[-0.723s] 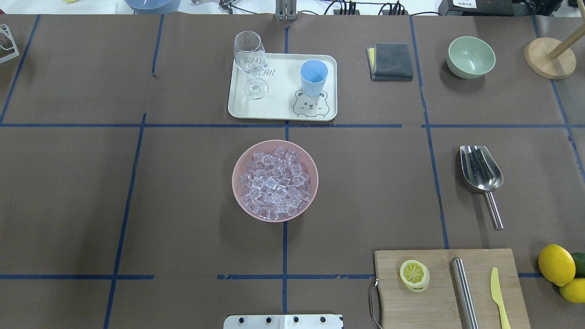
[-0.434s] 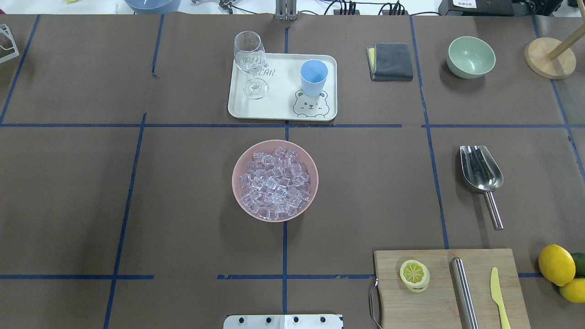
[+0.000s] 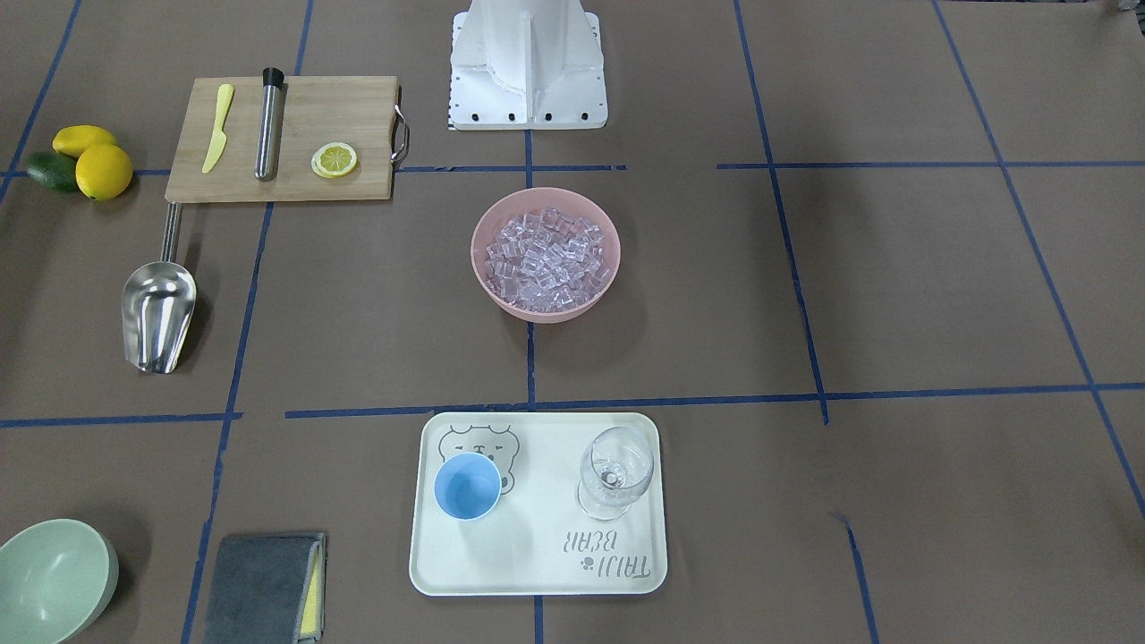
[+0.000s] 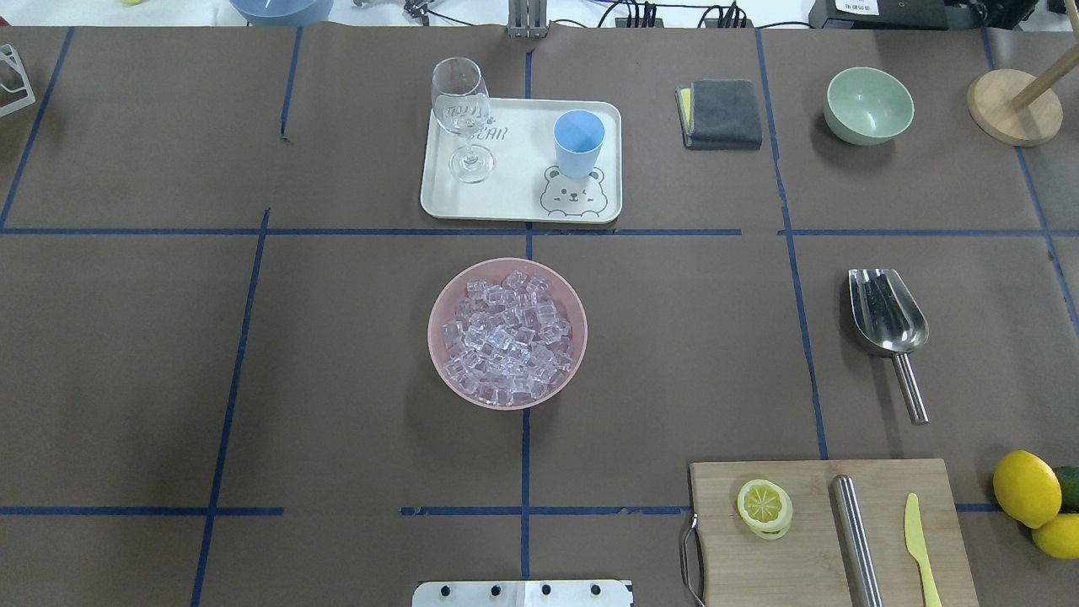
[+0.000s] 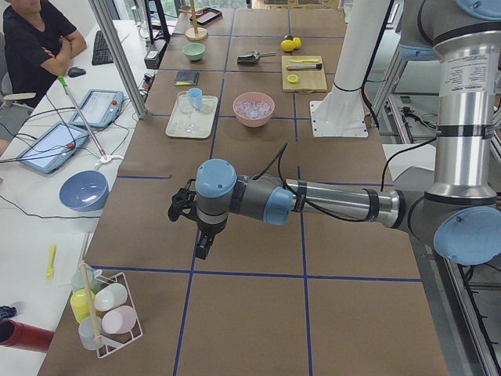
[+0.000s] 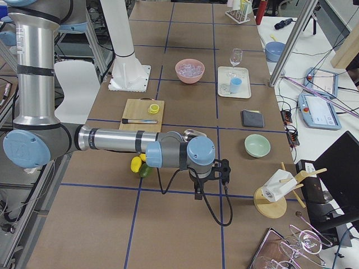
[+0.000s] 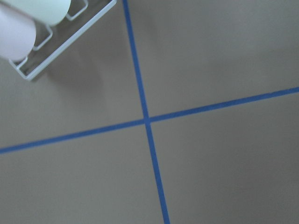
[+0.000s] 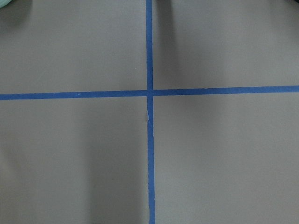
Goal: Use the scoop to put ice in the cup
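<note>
Brown-papered table [image 4: 126, 354] with blue tape [image 4: 242, 337] grid. Nearest, ice [image 4: 506, 337] heaped in a pink bowl [image 4: 433, 333], scoop [image 4: 887, 316] lying flat off right; further back, cup [image 4: 578, 139] upright on a tray [image 4: 506, 196]. Left gripper [image 5: 178, 206] and right gripper [image 6: 224, 170]: can't tell finger spread.

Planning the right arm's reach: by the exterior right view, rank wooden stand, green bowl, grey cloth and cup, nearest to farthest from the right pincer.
1. wooden stand, at the near end
2. green bowl, just beyond
3. grey cloth, farther along
4. cup, on the tray
</note>
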